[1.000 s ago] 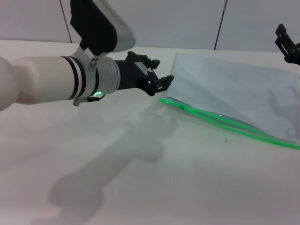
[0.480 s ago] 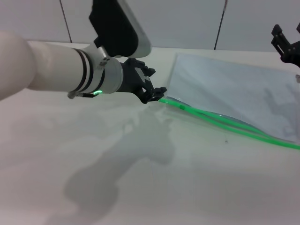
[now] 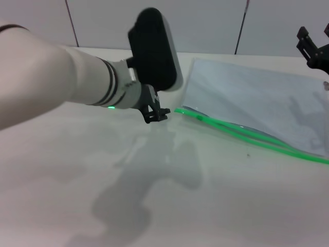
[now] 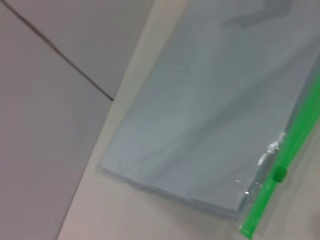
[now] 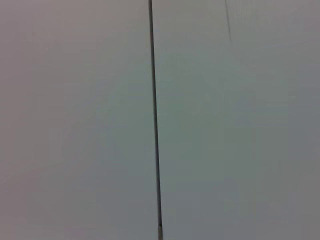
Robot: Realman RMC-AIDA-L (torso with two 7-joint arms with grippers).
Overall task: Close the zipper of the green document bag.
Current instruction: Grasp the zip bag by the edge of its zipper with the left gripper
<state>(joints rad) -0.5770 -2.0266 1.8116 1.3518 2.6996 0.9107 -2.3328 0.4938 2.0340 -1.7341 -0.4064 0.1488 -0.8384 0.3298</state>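
The left gripper (image 3: 156, 114) is positioned low over the table (image 3: 205, 206), just beside the near-left corner of the green document bag (image 3: 257, 103). Only the dark fingertips project from beneath the wrist housing in the head view, so the extent of opening cannot be determined, and no object is visibly held. The left arm extends across the left half of the head view, with its white forearm and black wrist module covering most of the gripper body.

The green document bag lies flat on the table, right of centre, and runs toward the right edge of the head view. The zipper (image 3: 247, 135) forms the near long edge of the bag. Its two green tracks are visibly separated along much of their length, which indicates an unclosed seam. In the left wrist view, the zipper (image 4: 280, 170) appears as a bright green strip along one edge of the bag (image 4: 210, 115), with a small green slider tab (image 4: 279, 174) close to the strip's end.

The right gripper (image 3: 313, 47) is held raised at the far right, beyond the far edge of the bag, with its fingers spread and nothing between them. The right wrist view shows only a plain wall (image 5: 225, 125).
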